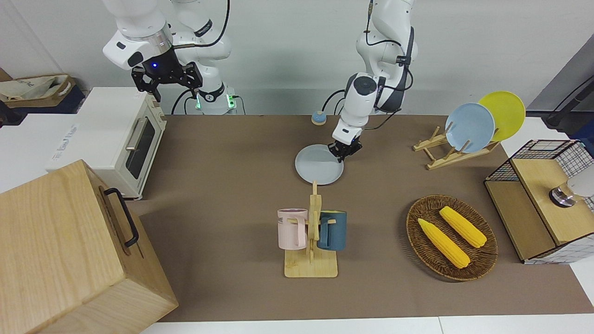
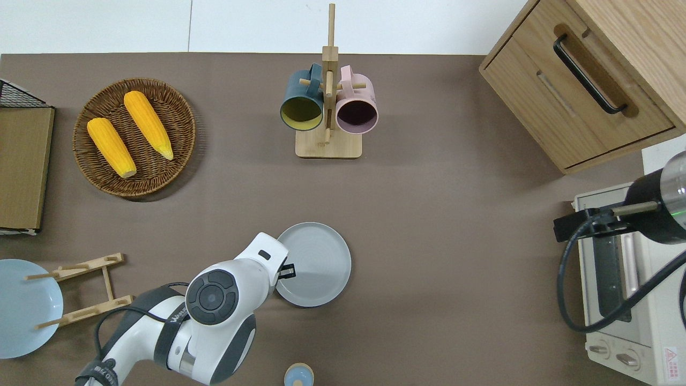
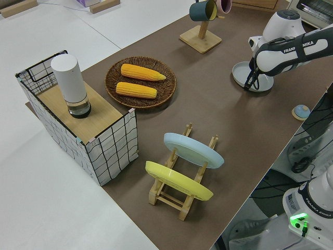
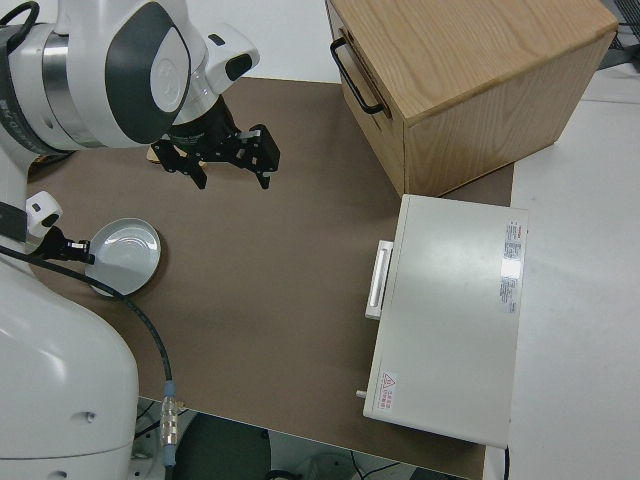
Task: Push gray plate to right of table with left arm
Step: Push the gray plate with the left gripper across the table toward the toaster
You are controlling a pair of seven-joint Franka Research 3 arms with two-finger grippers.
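The gray plate (image 1: 315,167) (image 2: 319,265) lies flat on the brown table (image 1: 222,185), about midway along it and on the half nearer to the robots. My left gripper (image 1: 344,154) (image 2: 288,271) is down at the plate's rim, on the side toward the left arm's end of the table, touching or nearly touching it. The left side view shows the left gripper (image 3: 250,83) low against the gray plate (image 3: 240,73). In the right side view the gray plate (image 4: 125,250) shows too. My right gripper (image 1: 174,88) (image 4: 232,180) is parked, open and holding nothing.
A mug rack (image 1: 312,260) with a pink and a dark blue mug stands farther from the robots than the plate. Toward the left arm's end are a corn basket (image 1: 451,237), a rack with light-blue (image 1: 469,127) and yellow plates, and a wire crate (image 1: 540,208). A toaster oven (image 1: 116,139) and wooden cabinet (image 1: 69,250) fill the right arm's end. A small blue knob (image 1: 318,117) sits near the left arm's base.
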